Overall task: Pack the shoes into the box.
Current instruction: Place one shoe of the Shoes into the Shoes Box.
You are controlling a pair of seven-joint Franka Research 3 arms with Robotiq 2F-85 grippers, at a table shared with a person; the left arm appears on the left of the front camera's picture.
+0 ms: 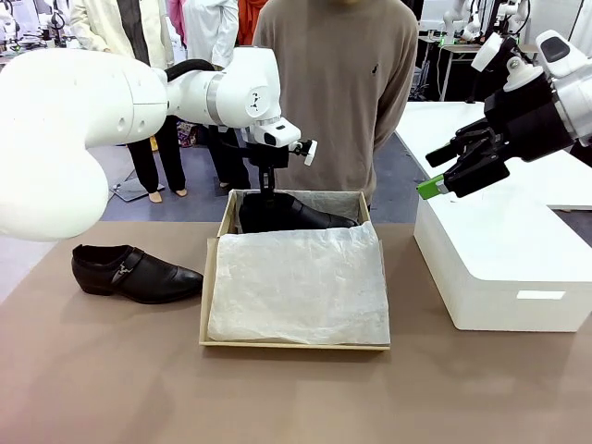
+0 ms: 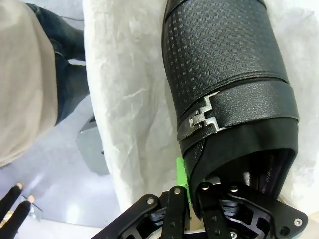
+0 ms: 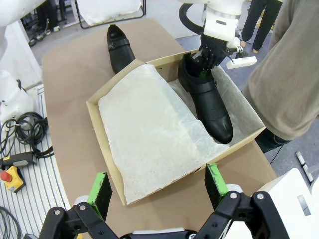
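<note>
Front view: my left gripper is clenched on the heel of one shoe at the far end of the box. The other shoe lies to its left on the brown table. My right gripper hangs released by the white box. A person stands at the far side.

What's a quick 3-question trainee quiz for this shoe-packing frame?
1. True or false: the left gripper is shut on the heel end of the shoe lying in the box.
2. Where does the other shoe lie? A: on the table, to the robot's left of the box. B: on the white box. C: inside the box.
3. Fill in: the right gripper has its jaws ____.
Key: 1 true; 2 A; 3 open.
</note>
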